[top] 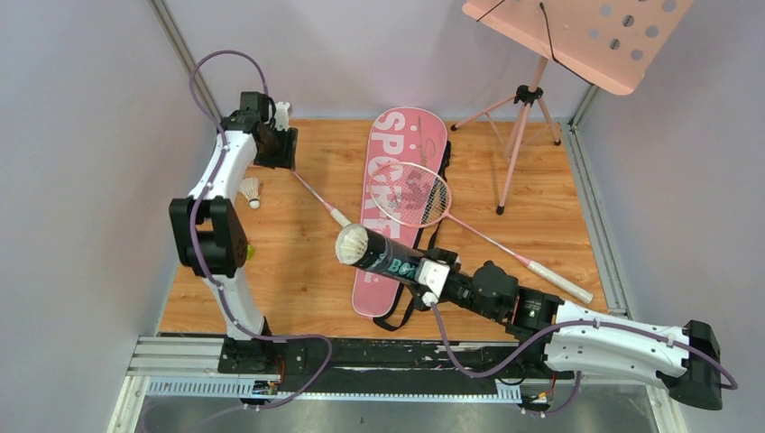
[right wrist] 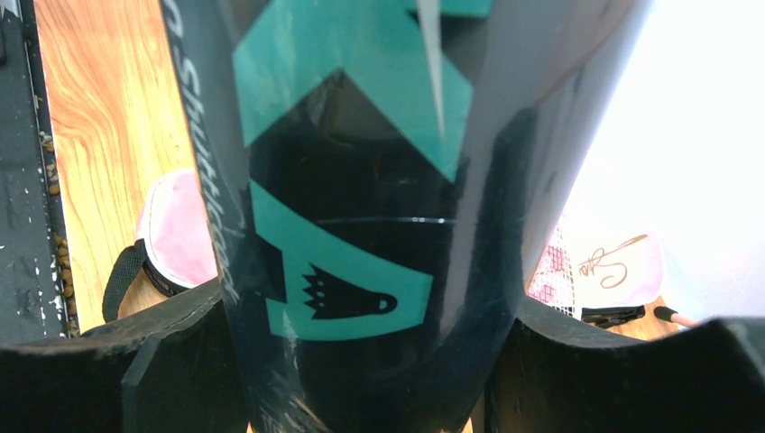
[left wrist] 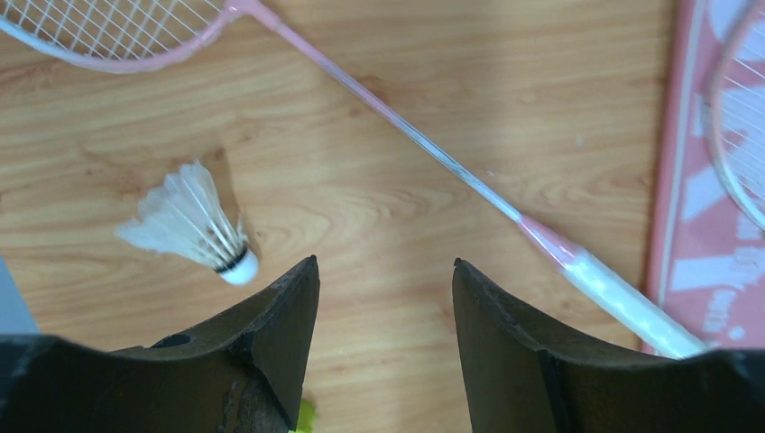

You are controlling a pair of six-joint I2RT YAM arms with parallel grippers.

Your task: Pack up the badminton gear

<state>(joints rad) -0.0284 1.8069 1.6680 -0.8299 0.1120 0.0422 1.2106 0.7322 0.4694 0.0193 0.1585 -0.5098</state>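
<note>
1. My right gripper [right wrist: 370, 311] is clamped around the black tube [top: 386, 256], which lies tilted over the lower part of the pink bag [top: 390, 149]. White feathers [top: 352, 244] fill the tube's open end.
2. My left gripper [left wrist: 385, 271] hangs over the table [top: 298, 280] with its jaws apart and nothing between them.
3. A loose shuttlecock [left wrist: 194, 227] lies just left of that gripper, and the first racket [left wrist: 410, 140] has its shaft running past in front.
4. The second racket [top: 417, 194] rests with its head on the bag and its handle out to the right.

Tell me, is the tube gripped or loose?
Gripped: the right gripper has its fingers pressed on both sides of the tube.
</note>
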